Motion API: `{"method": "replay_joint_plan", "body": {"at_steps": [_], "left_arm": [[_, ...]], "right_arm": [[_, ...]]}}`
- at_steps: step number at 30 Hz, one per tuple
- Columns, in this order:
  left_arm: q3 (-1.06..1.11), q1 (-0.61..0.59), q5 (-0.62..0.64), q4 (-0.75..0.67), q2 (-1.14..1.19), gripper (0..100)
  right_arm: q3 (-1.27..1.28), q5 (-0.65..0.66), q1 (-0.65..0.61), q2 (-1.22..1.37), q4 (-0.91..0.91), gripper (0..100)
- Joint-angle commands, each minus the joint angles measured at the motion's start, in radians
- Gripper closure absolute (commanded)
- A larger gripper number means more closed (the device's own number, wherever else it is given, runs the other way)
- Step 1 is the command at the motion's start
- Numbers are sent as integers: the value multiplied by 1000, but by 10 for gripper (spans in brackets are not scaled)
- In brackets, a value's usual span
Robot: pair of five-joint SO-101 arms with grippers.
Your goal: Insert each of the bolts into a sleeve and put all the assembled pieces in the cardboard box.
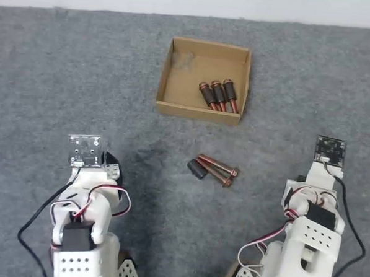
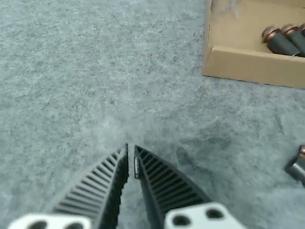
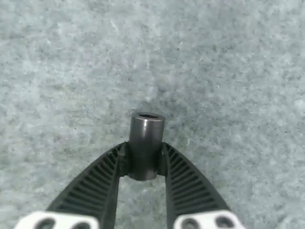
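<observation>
The right gripper (image 3: pixel 143 151) is clamped on a sleeve (image 3: pixel 147 136), a short, dark, smooth tube held upright over the grey counter (image 3: pixel 228 71), its open bore showing at the top and its lower half pinched between the ribbed black fingers (image 3: pixel 183 179). The left gripper (image 2: pixel 131 153) hangs over bare counter with its fingers drawn almost together and nothing between them. The cardboard box (image 1: pixel 197 112) sits near the counter's far edge, about midway along it, and holds three assembled pieces (image 1: pixel 218 94) lying side by side against its near wall, toward the right, each a copper bolt with a dark sleeve below the head. Towards the counter's middle, two bare copper bolts (image 1: pixel 217 168) lie close together, with a second loose sleeve (image 1: pixel 197 169) at their tips; whether a tip sits inside it cannot be told
</observation>
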Motion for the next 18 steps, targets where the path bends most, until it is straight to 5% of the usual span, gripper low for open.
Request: {"method": "replay_joint_plan", "body": {"at_steps": [1,5,12,18], "left_arm": [[-179,0,-5,83,-2,978],[-354,43,-5,161,83,978],[-731,227,-46,296,552,978],[-963,379,-123,276,868,977]], "right_arm": [[-8,15,15,-28,-21,989],[-8,15,16,-28,-21,989],[-8,15,16,-28,-21,989],[-8,15,16,-28,-21,989]]}}
